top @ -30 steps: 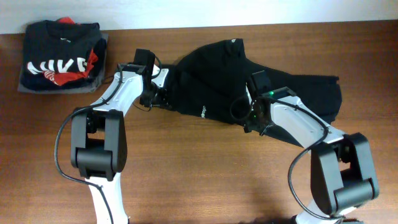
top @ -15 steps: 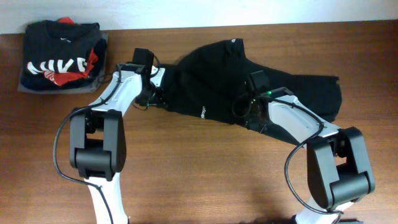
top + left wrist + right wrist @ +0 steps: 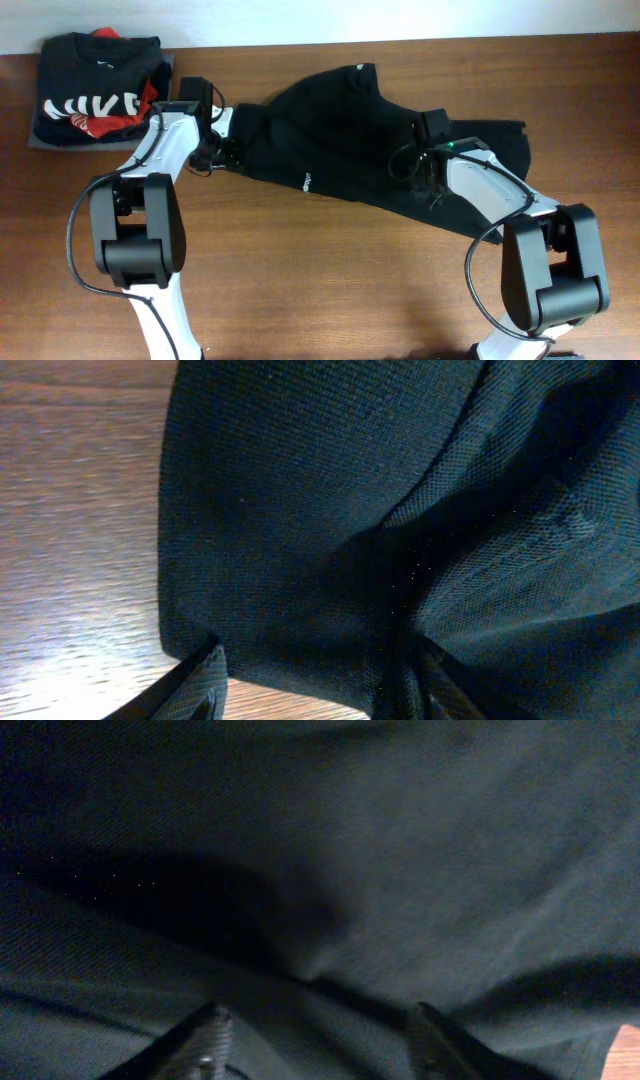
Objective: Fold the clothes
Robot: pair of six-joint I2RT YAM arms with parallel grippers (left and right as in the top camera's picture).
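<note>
The clothes (image 3: 330, 130), a plain black garment with a tiny white logo (image 3: 305, 181) and a pale neck label (image 3: 357, 68), lie spread and rumpled across the back middle of the table. My left gripper (image 3: 212, 152) is at their left edge. In the left wrist view its jaws (image 3: 310, 680) stand apart, with the hem of the clothes (image 3: 300, 510) lying between the fingertips (image 3: 205, 680). My right gripper (image 3: 415, 175) is low over the garment's right half. Its jaws (image 3: 315, 1030) stand apart on the black cloth (image 3: 400, 840), fingers (image 3: 210, 1030) resting on the fabric.
A folded black top with big white letters and red print (image 3: 95, 90) lies on a folded grey garment (image 3: 35, 140) at the back left corner. Bare wooden table (image 3: 300, 280) fills the front. A pale wall runs along the back edge.
My left gripper has moved left and the whole garment has slid left with it. My right gripper has shifted right and back on the cloth, and its jaws have narrowed.
</note>
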